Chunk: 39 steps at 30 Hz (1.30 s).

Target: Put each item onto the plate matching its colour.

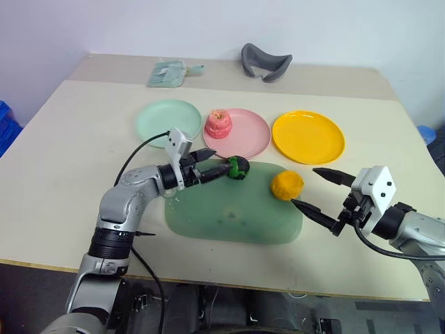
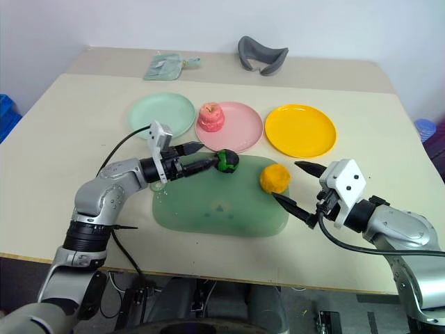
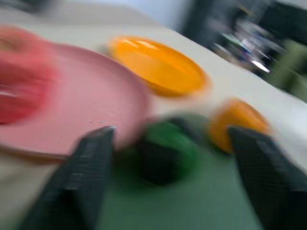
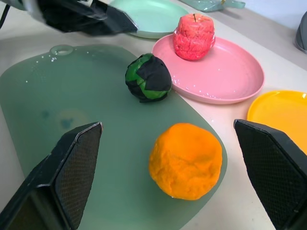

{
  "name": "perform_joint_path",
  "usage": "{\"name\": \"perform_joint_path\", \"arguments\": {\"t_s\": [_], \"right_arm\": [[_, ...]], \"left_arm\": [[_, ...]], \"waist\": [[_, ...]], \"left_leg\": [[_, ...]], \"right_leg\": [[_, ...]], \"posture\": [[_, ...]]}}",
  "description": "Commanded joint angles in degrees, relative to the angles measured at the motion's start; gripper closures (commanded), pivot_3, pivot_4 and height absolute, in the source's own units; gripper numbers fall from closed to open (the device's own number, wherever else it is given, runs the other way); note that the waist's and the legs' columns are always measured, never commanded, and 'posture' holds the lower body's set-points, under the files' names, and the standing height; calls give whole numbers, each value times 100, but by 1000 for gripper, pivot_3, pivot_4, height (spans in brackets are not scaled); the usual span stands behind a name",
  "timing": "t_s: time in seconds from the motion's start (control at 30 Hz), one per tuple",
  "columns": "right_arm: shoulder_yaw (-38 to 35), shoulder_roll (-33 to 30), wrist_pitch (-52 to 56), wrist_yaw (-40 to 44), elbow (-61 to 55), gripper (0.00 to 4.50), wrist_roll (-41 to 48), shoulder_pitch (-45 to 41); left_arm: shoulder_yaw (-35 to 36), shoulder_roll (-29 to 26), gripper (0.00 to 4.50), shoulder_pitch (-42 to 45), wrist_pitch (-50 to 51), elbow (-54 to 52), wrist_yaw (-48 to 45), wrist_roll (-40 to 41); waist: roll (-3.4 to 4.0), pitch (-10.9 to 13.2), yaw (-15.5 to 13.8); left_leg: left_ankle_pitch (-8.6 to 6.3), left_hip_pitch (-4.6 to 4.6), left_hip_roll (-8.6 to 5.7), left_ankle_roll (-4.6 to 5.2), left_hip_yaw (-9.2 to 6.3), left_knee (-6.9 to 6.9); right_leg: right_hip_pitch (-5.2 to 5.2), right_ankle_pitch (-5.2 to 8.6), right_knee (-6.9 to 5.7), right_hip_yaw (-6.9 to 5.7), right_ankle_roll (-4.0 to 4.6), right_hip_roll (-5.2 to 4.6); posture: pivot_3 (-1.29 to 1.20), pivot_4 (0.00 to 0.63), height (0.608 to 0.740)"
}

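Observation:
The dark green-and-black piece rests on the far edge of the dark-green mat, close to the pink plate. My left gripper is open, its fingertips just short of that piece on its left side. The pink-red apple stands on the pink plate. On the mat's right corner lies the orange-yellow fruit. My right gripper stands open just to the right of it, apart from it. The mint green plate and the yellow plate carry nothing.
A grey curved object and a pale green pouch lie at the back of the table. The three plates stand in a row behind the mat. A cable loops from my left wrist over the table.

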<state>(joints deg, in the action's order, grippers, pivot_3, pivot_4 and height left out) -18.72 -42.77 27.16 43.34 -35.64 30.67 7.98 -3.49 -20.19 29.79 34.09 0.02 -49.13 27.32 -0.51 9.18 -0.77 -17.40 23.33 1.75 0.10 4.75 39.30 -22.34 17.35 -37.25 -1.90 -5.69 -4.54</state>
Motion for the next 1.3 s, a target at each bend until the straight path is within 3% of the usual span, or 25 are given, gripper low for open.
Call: {"name": "perform_joint_path", "arguments": {"t_s": [0.03, 0.3, 0.63, 0.73, 0.83, 0.9, 1.0, 1.3], "right_arm": [[-109, -9, -107, -5, -126, 0, 18, 23], [-276, 69, -171, -98, -297, 0, -9, 335], [-435, 169, -371, -143, -419, 0, -29, 788], [-430, 182, -412, -172, -426, 0, -38, 841], [-414, 188, -437, -178, -410, 0, -47, 849], [-408, 182, -449, -171, -390, 0, -47, 837], [-386, 156, -459, -163, -340, 0, -48, 775], [-238, 88, -457, -89, -165, 0, -58, 481]], "left_arm": [[-282, 121, 20, 417, -689, 330, 95, -529], [-888, 770, 20, 1129, -1913, 1584, 601, -1679], [-1013, 958, 20, 1134, -1977, 2081, 465, -1977], [-990, 926, 837, 1114, -1961, 2083, 381, -1952], [-976, 919, 2259, 1112, -2025, 2078, 397, -1985], [-961, 919, 2259, 1088, -2082, 2046, 454, -2010], [-710, 943, 2259, 1003, -2087, 1828, 565, -1819], [1195, 990, 2259, 965, -1612, 1226, 1357, -340]], "waist": [[0, 0, -29], [-1, 0, -103], [-1, 0, -135], [-1, 0, -135], [-1, 0, -135], [-1, 0, -135], [-1, 0, -135], [-1, 0, -127]], "left_leg": [[-1, 0, -4, 1, -1, 0], [-4, 2, -15, 8, -1, 2], [-6, 2, -13, 10, 1, 2], [-6, 2, -12, 10, 1, 2], [-6, 2, -12, 10, 1, 3], [-6, 2, -11, 10, 0, 3], [-6, 2, -11, 10, 0, 3], [-5, 2, -3, 10, 1, 3]], "right_leg": [[3, 0, 1, 0, 0, -2], [2, 0, 2, 0, 0, -5], [0, 0, 3, 1, -1, -5], [0, 0, 2, 1, -1, -5], [0, 0, 2, 1, -1, -5], [0, 0, 2, 2, -1, -5], [0, 0, 2, 1, -1, -5], [-1, 0, 2, 2, -1, -4]], "posture": [[0, 150, 740], [0, 150, 740], [0, 150, 740], [0, 150, 740], [0, 150, 740], [0, 150, 740], [0, 150, 740], [0, 150, 740]]}}
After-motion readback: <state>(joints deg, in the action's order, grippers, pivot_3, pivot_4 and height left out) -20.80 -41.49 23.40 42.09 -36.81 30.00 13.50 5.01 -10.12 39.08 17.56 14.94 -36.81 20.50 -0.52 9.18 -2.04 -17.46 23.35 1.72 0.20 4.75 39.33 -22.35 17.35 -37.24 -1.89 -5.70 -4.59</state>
